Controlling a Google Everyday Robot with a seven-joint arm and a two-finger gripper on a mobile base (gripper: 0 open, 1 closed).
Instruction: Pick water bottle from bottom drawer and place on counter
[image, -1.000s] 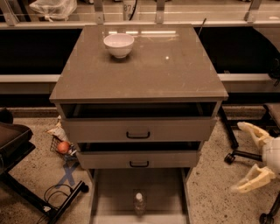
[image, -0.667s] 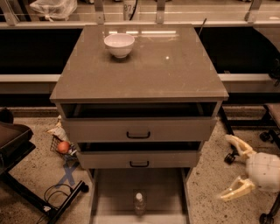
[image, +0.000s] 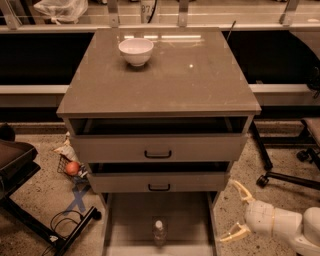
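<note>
My fingers (image: 235, 232) hang spread and empty below the worktop's (image: 200, 85) front right corner, just right of the bottom drawer (image: 125, 220). The water bottle (image: 159, 232) stands upright in it, below the front edge's middle. The drawer's front is cut off.

- My gripper (image: 228, 211) hangs low at the right side of the camera view, its open end facing left.
- My two fingers (image: 243, 192) are spread wide apart, one above the other.
- The upper finger slants up and to the left; the lower one reaches down and to the left.
- Both fingers are slim, pale yellow and slightly curved.
- Behind them sits my white, rounded wrist (image: 267, 220), lying roughly level.
- My arm (image: 307, 231) continues from the wrist toward the bottom right corner, where the edge of the view cuts it off.
</note>
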